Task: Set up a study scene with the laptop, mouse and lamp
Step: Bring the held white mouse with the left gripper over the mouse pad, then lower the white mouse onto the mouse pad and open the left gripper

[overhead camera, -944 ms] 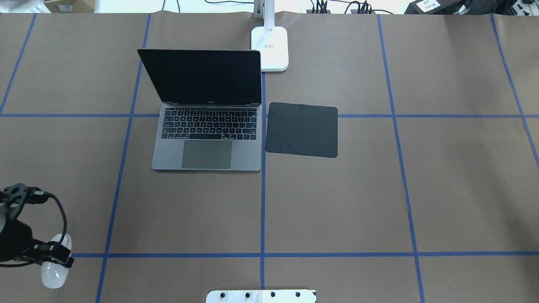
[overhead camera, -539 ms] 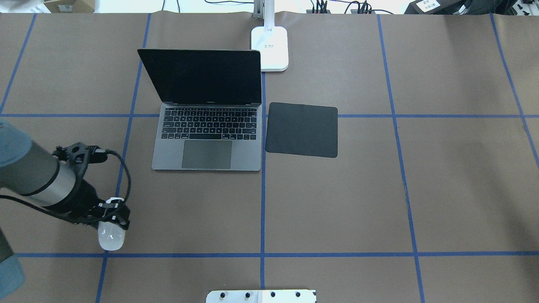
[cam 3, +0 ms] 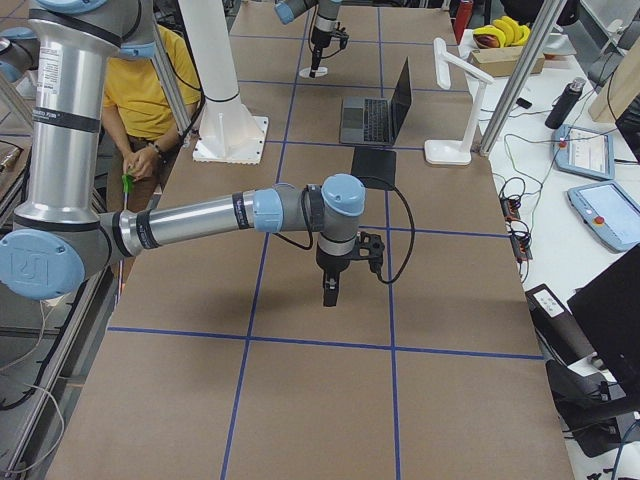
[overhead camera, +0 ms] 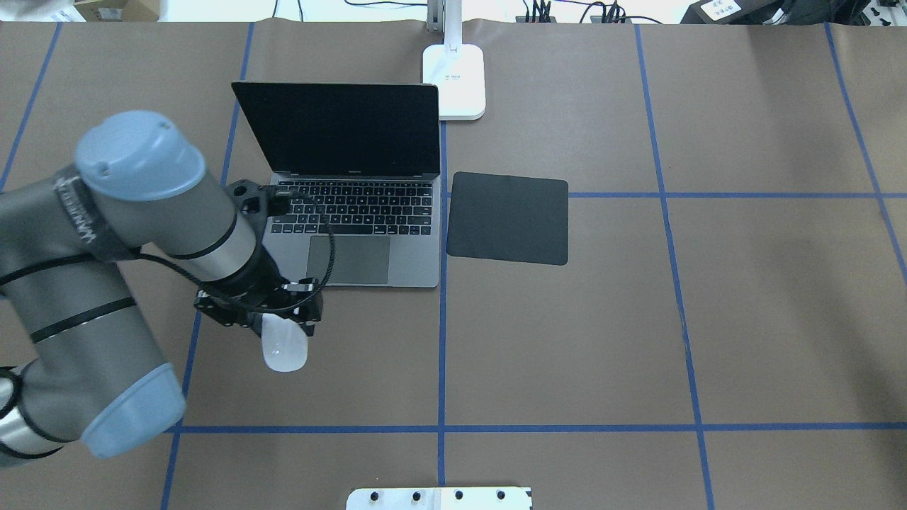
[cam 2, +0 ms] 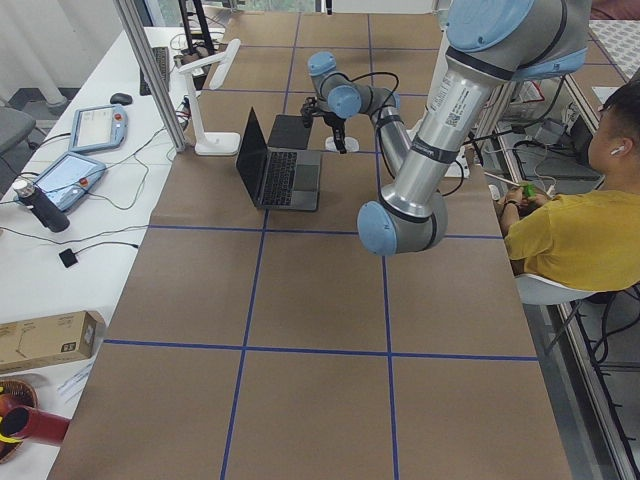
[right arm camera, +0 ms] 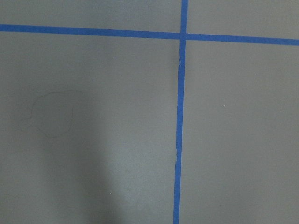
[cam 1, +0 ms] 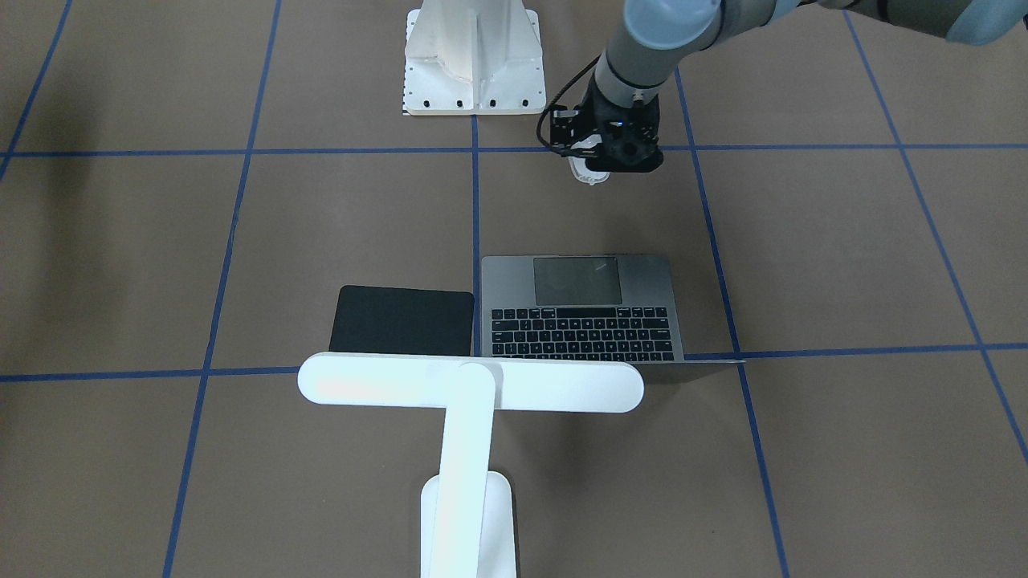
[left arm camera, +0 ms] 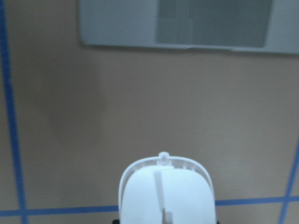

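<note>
My left gripper (overhead camera: pixel 283 331) is shut on the white mouse (overhead camera: pixel 284 352), well above the table in front of the laptop's near left corner. The mouse is clear of the table. The mouse fills the bottom of the left wrist view (left arm camera: pixel 167 193). The grey laptop (overhead camera: pixel 347 244) stands open at mid table. The white lamp has its base (overhead camera: pixel 454 81) behind the laptop's right side, and its bar head (cam 1: pixel 470 384) hangs over the screen edge. My right gripper (cam 3: pixel 330 290) shows only in the exterior right and left views, above bare table; I cannot tell if it is open.
A flat black pad (overhead camera: pixel 507 218) lies right of the laptop, with a narrow gap between them. The white bolted pedestal (overhead camera: pixel 439 499) stands at the near table edge. Blue tape lines grid the brown table. A seated person in yellow (cam 2: pixel 575 240) is beside the robot.
My left arm has carried the mouse from the table's near left corner rightward and away from the robot, to just in front of the laptop.
</note>
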### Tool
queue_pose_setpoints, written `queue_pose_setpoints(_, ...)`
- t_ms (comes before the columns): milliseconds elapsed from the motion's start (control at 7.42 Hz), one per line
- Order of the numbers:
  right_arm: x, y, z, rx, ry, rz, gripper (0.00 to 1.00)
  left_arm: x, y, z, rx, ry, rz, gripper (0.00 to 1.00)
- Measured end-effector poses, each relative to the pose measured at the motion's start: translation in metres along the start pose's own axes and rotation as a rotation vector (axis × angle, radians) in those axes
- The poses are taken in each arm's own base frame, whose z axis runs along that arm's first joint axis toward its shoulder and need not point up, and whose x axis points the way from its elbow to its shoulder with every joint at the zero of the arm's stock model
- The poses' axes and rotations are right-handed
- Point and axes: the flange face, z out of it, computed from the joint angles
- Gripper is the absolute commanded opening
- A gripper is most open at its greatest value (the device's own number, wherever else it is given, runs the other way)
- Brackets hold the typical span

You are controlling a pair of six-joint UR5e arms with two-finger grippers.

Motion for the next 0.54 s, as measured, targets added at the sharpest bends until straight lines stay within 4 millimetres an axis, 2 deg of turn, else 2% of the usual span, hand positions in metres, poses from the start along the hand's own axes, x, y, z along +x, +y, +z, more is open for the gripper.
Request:
queue_pose_setpoints(270,0.005,0.001,0.002,-0.004,0.0,0.007,1.0,0.095,-0.053,0.006,0.01,-0.042,-0.03,0.63)
queue_pose_setpoints(404,0.007,0.001,0.002,-0.007,-0.001,0.01,1.0,0.136,-0.079,0.012,0.016,-0.061,-0.041,0.65)
queue_pose_setpoints(539,0.008,0.0,0.004,-0.009,-0.002,0.013,1.0,0.164,-0.105,0.023,0.035,-0.06,-0.038,0.66)
